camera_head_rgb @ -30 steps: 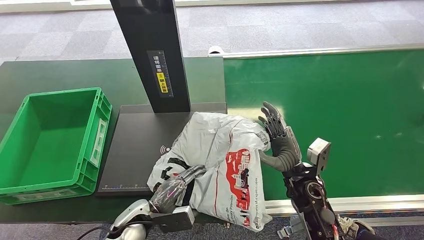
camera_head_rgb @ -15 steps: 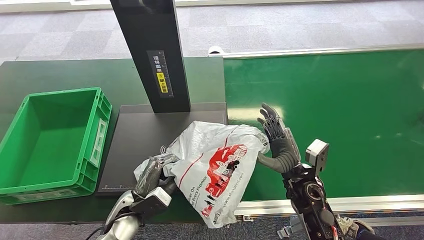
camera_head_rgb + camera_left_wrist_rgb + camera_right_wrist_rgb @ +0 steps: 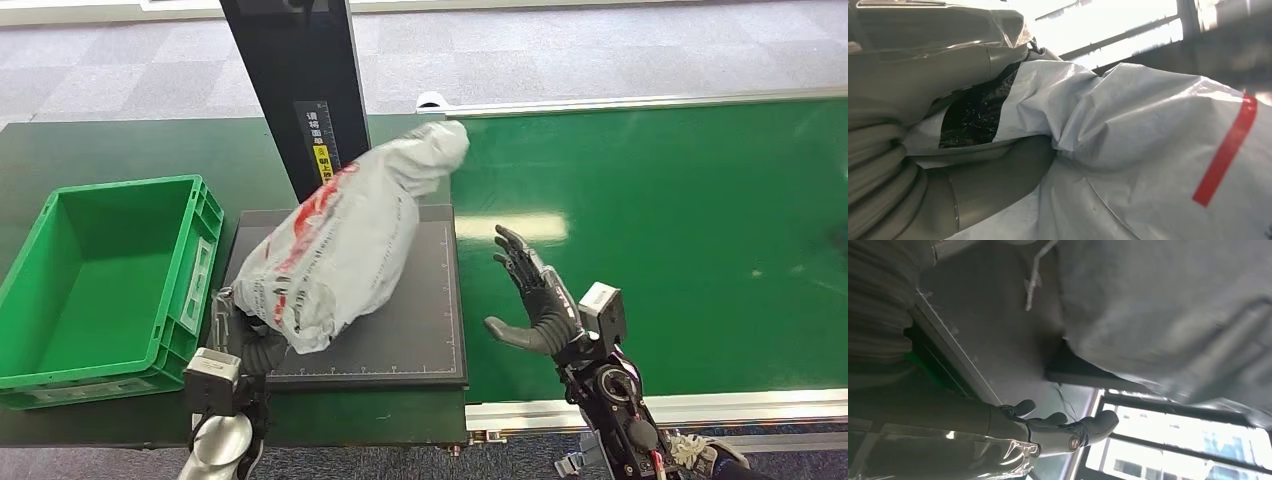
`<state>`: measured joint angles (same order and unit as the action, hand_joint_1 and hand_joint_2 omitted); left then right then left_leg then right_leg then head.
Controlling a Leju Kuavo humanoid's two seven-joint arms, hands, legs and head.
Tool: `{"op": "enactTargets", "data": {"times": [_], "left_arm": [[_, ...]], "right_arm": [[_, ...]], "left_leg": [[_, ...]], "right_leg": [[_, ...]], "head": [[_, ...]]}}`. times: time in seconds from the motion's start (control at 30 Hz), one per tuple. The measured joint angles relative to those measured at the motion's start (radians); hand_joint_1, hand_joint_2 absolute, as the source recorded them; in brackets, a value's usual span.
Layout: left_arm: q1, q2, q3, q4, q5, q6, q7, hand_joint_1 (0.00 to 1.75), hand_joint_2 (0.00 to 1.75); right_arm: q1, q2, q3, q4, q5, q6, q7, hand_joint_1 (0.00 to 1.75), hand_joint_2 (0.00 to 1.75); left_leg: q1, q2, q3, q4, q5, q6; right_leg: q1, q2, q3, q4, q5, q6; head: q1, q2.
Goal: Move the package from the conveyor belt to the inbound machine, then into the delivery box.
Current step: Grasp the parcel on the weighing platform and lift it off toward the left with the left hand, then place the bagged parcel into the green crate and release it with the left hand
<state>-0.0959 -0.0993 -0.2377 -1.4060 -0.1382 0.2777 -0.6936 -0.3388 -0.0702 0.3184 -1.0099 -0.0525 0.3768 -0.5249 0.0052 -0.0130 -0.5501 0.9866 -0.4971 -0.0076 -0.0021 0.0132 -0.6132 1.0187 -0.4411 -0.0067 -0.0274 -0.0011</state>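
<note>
The package [image 3: 345, 235], a grey plastic mail bag with red print, is held slanted above the black plate of the inbound machine [image 3: 420, 320], its far end up beside the machine's post. My left hand [image 3: 243, 338] grips the bag's near end from below and is mostly hidden by it. In the left wrist view the thumb [image 3: 998, 180] presses into the crumpled bag [image 3: 1148, 150]. My right hand [image 3: 530, 295] hovers open over the green conveyor belt [image 3: 680, 240], apart from the bag, fingers [image 3: 1048, 432] spread.
The green delivery box [image 3: 90, 270] stands with nothing in it left of the machine plate, on the dark table. The machine's black post [image 3: 300, 100] rises behind the plate. A metal rail [image 3: 700, 405] edges the belt's near side.
My left hand has swung the package left, off the belt's edge and up over the machine plate. My right hand has stayed open and moved slightly down over the belt.
</note>
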Motion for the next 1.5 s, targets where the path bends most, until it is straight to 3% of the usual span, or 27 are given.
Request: {"op": "enactTargets", "data": {"times": [0.13, 0.3, 0.43, 0.57, 0.77, 0.93, 1.13, 1.3, 1.4, 1.5], "left_arm": [[0.000, -0.001, 0.019, -0.061, 0.068, 0.084, -0.005, 1.75, 1.75], [0.006, 0.000, 0.027, -0.160, 0.080, 0.213, -0.006, 1.75, 1.75], [0.009, -0.002, 0.042, -0.306, -0.130, 0.387, -0.007, 1.75, 1.75], [0.007, -0.053, 0.133, -0.446, -0.445, 0.403, -0.007, 1.75, 1.75], [-0.003, -0.104, 0.246, -0.551, -0.621, 0.403, -0.007, 1.75, 1.75], [-0.041, -0.135, 0.410, -0.585, -0.749, 0.403, -0.007, 1.75, 1.75], [-0.050, -0.166, 0.562, -0.489, -0.728, 0.403, -0.006, 1.75, 1.75], [-0.070, -0.187, 0.681, -0.251, -0.788, 0.400, 0.045, 1.75, 1.75], [-0.073, -0.147, 0.669, -0.084, -0.587, 0.339, 0.159, 1.75, 1.75], [-0.080, -0.094, 0.613, 0.033, -0.236, 0.254, 0.175, 1.75, 1.75]], "right_arm": [[-0.017, -0.019, 0.065, 0.054, 0.095, 0.050, 0.002, 0.00, 1.75], [-0.046, -0.040, 0.129, 0.124, 0.112, 0.121, 0.039, 0.00, 1.75], [-0.078, -0.050, 0.166, 0.171, 0.110, 0.124, 0.045, 0.00, 1.75], [-0.096, -0.052, 0.189, 0.190, 0.110, 0.118, 0.050, 0.00, 1.75], [-0.107, -0.053, 0.206, 0.206, 0.119, 0.112, 0.051, 0.00, 1.75], [-0.112, -0.045, 0.220, 0.217, 0.137, 0.091, 0.048, 0.00, 1.75], [-0.107, -0.031, 0.220, 0.211, 0.171, 0.021, 0.010, 0.00, 1.75], [-0.086, -0.015, 0.181, 0.165, 0.175, -0.022, -0.029, 0.00, 1.75], [-0.066, -0.010, 0.145, 0.124, 0.174, -0.027, -0.034, 0.00, 1.75], [-0.061, -0.008, 0.120, 0.103, 0.172, -0.024, -0.045, 0.00, 1.75]], "left_leg": [[0.000, 0.000, 0.000, 0.000, 0.000, 0.000], [0.000, 0.000, 0.000, 0.000, 0.000, 0.000], [0.000, -0.001, 0.000, 0.000, 0.000, 0.000], [0.000, 0.000, 0.000, 0.000, 0.000, 0.000], [0.000, 0.000, 0.000, 0.000, 0.000, 0.000], [0.000, 0.000, 0.001, 0.000, 0.000, 0.000], [0.000, 0.000, 0.001, 0.000, 0.000, 0.000], [-0.001, 0.000, 0.001, 0.000, 0.000, 0.000], [-0.001, 0.000, 0.001, 0.000, 0.000, 0.000], [0.000, 0.000, 0.001, 0.000, 0.000, 0.000]], "right_leg": [[0.000, 0.000, 0.000, 0.000, 0.000, 0.000], [0.000, 0.000, 0.000, 0.000, 0.000, 0.000], [0.000, 0.000, 0.000, 0.000, 0.000, 0.000], [0.000, 0.000, 0.000, 0.000, 0.000, 0.000], [0.000, 0.000, 0.000, 0.000, 0.000, 0.000], [0.000, 0.000, 0.000, 0.000, 0.000, 0.000], [0.000, 0.000, 0.000, 0.000, 0.000, 0.000], [0.000, 0.000, 0.000, 0.000, 0.000, 0.000], [0.000, 0.000, 0.000, 0.000, 0.000, 0.000], [0.000, 0.000, 0.000, 0.000, 0.000, 0.000]], "head": [[0.000, 0.000], [0.000, 0.000], [0.000, 0.000], [0.000, 0.000], [0.000, 0.000], [0.000, 0.000], [0.000, 0.000], [0.000, 0.000], [0.000, 0.000], [0.000, 0.000]]}}
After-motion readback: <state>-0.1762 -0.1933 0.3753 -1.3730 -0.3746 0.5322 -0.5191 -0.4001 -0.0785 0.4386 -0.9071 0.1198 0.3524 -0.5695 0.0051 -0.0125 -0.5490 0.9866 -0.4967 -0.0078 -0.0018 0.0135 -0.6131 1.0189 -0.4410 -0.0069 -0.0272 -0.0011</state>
